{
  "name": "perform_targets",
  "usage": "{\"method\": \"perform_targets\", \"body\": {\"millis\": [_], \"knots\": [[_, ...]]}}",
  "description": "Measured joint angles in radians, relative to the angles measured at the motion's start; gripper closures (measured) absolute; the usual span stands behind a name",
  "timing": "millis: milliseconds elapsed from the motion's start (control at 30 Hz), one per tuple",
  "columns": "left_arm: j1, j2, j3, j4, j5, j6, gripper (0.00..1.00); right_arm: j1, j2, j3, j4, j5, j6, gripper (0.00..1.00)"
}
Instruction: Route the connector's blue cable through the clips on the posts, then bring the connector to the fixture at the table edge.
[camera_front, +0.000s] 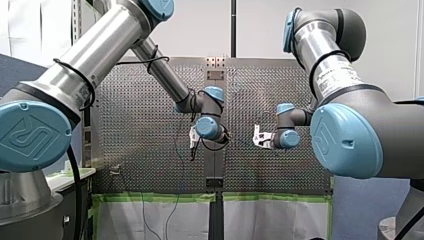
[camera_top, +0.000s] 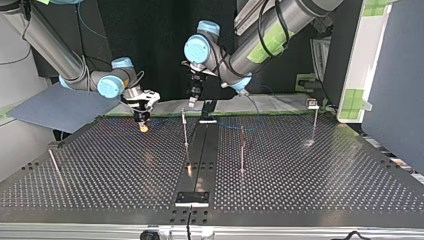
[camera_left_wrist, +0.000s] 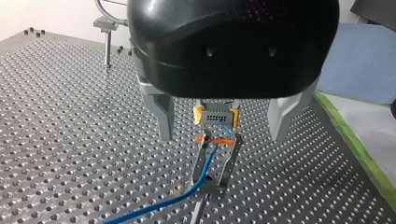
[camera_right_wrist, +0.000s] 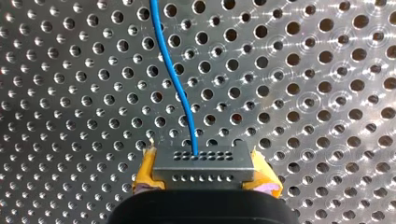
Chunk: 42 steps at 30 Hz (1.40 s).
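Note:
My right gripper (camera_right_wrist: 204, 182) is shut on the grey connector (camera_right_wrist: 203, 163), which sits between its yellow pads. The blue cable (camera_right_wrist: 175, 74) leaves the connector's face and runs out over the perforated table. In the left wrist view the connector (camera_left_wrist: 215, 115) hangs ahead of my left gripper (camera_left_wrist: 222, 136), whose metal fingers (camera_left_wrist: 161, 114) stand wide open with nothing between them. The cable (camera_left_wrist: 205, 163) drops from it between the prongs of a wire clip (camera_left_wrist: 229, 161) on a post. In the top view my right gripper (camera_top: 143, 120) is at the far left and my left gripper (camera_top: 194, 95) near the middle.
Thin posts (camera_top: 185, 127) (camera_top: 242, 147) stand either side of a black centre strip (camera_top: 200, 150). Another post with a clip (camera_top: 313, 104) stands at the top view's far right. A plate fixture (camera_top: 192, 198) sits at the near table edge. Green tape (camera_left_wrist: 355, 140) marks the far edge.

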Motion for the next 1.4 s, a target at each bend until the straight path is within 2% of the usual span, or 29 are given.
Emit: {"method": "perform_targets", "body": {"millis": [467, 600, 767, 967, 1167, 1400], "knots": [[0.000, 0.000, -0.007, -0.001, -0.002, 0.001, 0.00, 0.000, 0.000, 0.001, 0.005, -0.002, 0.000, 0.92], [-0.006, 0.006, -0.016, -0.008, -0.018, 0.004, 0.00, 0.000, 0.000, 0.000, 0.005, -0.003, 0.001, 0.92], [-0.014, 0.042, -0.052, 0.019, -0.040, 0.005, 0.00, 0.000, 0.000, 0.000, 0.008, -0.003, 0.001, 0.92], [-0.022, 0.092, -0.103, 0.063, -0.031, -0.005, 0.00, 0.000, 0.000, 0.000, 0.011, -0.003, 0.001, 0.92], [-0.029, 0.148, -0.158, 0.106, 0.002, -0.047, 0.00, 0.000, 0.000, 0.000, 0.013, -0.003, 0.001, 0.92], [-0.032, 0.206, -0.217, 0.103, -0.024, -0.104, 0.00, 0.000, 0.000, 0.000, 0.026, -0.003, 0.003, 0.92]]}}
